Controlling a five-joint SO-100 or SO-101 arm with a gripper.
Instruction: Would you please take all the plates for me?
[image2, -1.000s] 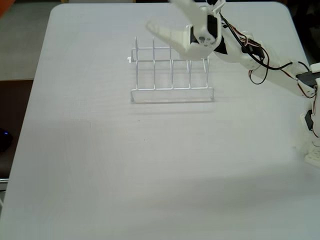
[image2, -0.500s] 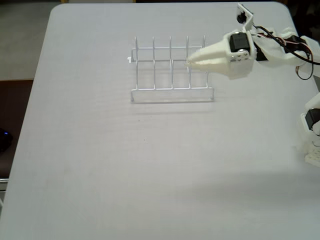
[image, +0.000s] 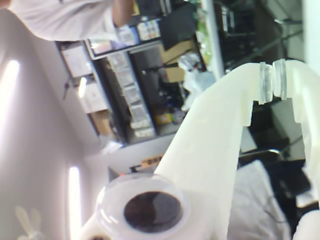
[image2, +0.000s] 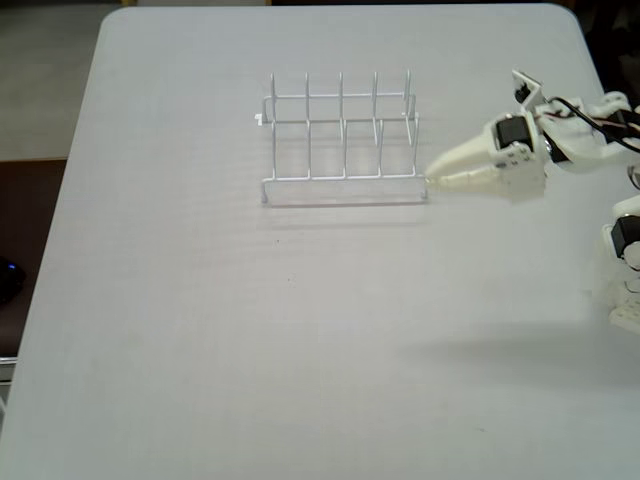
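Fingers: my fingers (image2: 432, 179) are pressed together, with nothing between them; in the wrist view the two clear pads (image: 272, 81) at the tips meet face to face.
Pose: in the fixed view I reach in from the right edge, roughly level above the worktop (image2: 300, 330), my tips pointing left.
Tips: they are high above the worktop, and only look to be beside the rack (image2: 340, 140), at its lower right corner, in the fixed view.
Arm: my white body and dark motors (image2: 560, 140) lie to the right of the rack, with cables running along them.
Rack: a white wire plate rack stands upright on the far middle of the worktop, its dividers in a row from left to right.
Plates: I can see none in either view; the rack's slots show only bare wire.
Worktop: pale grey and plain, with a soft shadow of my arm at the lower right in the fixed view.
Wrist view: turned on its side and looking out into the room, it shows my white fingers large in front, shelves (image: 135, 95) with boxes behind them, and a person in a white shirt (image: 65, 17) at the upper left.
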